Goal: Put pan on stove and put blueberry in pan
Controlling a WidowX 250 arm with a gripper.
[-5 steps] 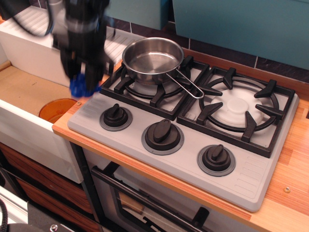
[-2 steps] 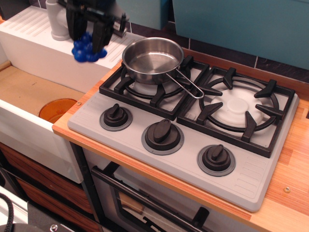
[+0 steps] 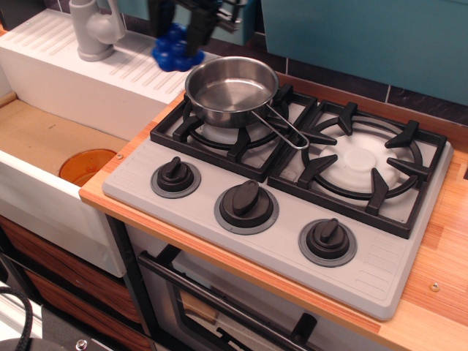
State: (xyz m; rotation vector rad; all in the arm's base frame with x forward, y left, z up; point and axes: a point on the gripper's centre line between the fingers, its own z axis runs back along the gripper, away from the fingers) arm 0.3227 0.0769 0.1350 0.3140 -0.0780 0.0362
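The shiny steel pan (image 3: 231,89) sits on the left burner grate of the grey stove (image 3: 278,241), its wire handle pointing to the front right. The pan is empty inside. My gripper (image 3: 178,45) hangs at the top of the view, just left of and above the pan's far-left rim. It is shut on the dark-blue blueberry cluster (image 3: 172,50), which hangs in the air between the black fingers. The upper part of the gripper is cut off by the frame edge.
A white sink unit (image 3: 66,80) with a grey tap (image 3: 95,29) stands at left, with an orange drain disc (image 3: 86,164) in the basin. Three black knobs (image 3: 246,206) line the stove front. The right burner (image 3: 362,164) holds nothing. Teal wall panels rise behind.
My gripper lifted the blueberry from the counter's left edge and carried it up and to the right, to the pan's far-left rim. The pan has not moved.
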